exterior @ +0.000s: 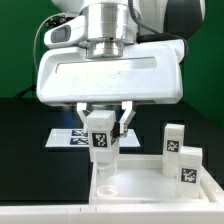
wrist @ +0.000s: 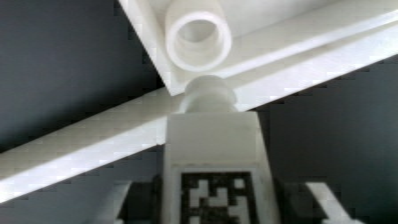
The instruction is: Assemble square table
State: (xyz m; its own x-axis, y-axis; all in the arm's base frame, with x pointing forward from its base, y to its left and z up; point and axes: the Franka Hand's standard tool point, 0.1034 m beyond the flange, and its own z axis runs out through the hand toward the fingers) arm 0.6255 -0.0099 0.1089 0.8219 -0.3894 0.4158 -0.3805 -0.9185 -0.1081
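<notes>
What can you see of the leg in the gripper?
The leg is a small white plastic-looking block with a black-and-white square tag on its face and a round peg at its lower end. It hangs upright, clamped between the gripper fingers, over the table top. In the wrist view its peg tip sits right by a round corner socket; seating unclear.

- The arm hangs down over the work surface, wrist tilted.
- The gripper (exterior: 102, 127) points downward.
- Its two fingers (exterior: 124, 121) are closed partway on a leg (exterior: 102, 140), holding it upright.
</notes>
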